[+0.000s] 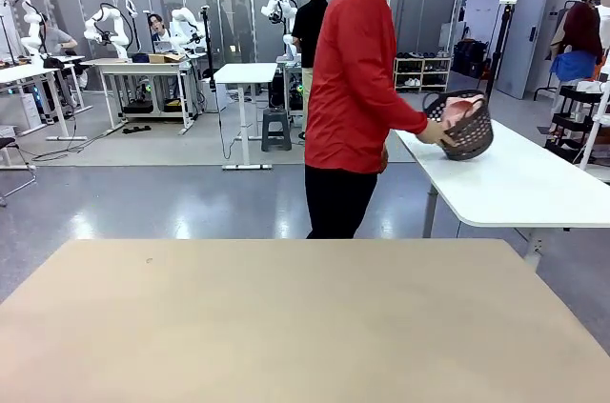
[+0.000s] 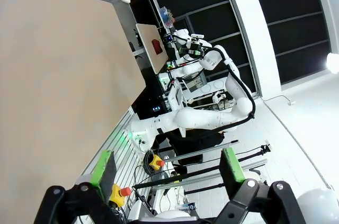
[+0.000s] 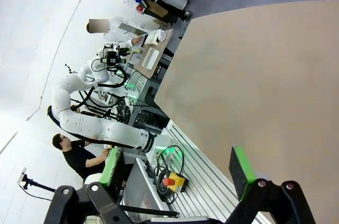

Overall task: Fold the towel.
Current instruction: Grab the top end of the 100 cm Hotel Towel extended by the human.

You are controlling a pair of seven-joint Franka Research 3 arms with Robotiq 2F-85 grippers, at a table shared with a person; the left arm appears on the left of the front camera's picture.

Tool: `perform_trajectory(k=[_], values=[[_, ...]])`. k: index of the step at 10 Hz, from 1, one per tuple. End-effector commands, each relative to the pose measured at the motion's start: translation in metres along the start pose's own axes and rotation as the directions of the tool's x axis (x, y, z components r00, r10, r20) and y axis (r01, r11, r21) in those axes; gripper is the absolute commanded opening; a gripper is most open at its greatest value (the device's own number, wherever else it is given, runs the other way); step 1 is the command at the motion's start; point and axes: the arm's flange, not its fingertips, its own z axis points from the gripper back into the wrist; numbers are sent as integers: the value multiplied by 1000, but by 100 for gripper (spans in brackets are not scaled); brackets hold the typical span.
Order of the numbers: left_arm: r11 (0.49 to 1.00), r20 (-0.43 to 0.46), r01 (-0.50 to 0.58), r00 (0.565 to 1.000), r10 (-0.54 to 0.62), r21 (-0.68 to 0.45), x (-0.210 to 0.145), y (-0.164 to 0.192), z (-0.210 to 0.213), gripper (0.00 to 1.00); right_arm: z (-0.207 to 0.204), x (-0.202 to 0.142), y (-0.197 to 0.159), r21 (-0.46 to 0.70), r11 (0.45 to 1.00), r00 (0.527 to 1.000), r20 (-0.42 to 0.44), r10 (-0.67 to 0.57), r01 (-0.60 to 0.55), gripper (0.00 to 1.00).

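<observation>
A person in a red top stands beyond the far edge of my beige table, turned toward a white side table. One hand holds a dark perforated basket there, and the salmon-pink towel is bunched inside it. My left gripper is open, its green-padded fingers spread with nothing between them, off the table's edge. My right gripper is open too, hanging over the near edge of the table with nothing held.
The beige tabletop lies bare in front of me. The white side table stands at the right, past my table's far right corner. Behind the person is open grey floor, with other tables and people farther back.
</observation>
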Motion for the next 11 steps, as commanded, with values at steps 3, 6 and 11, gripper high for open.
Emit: perform_trajectory(k=[3, 6, 11], values=[[1000, -7, 2, 1000, -2, -10, -2, 1, 1, 100, 0, 0, 0, 14, 1000, 1000, 7, 23, -23, 100], [1000, -7, 2, 1000, -2, -10, -2, 1, 1, 100, 0, 0, 0, 14, 1000, 1000, 7, 23, -23, 100], [1000, -7, 2, 1000, -2, -10, -2, 1, 1, 100, 0, 0, 0, 14, 1000, 1000, 7, 23, -23, 100]])
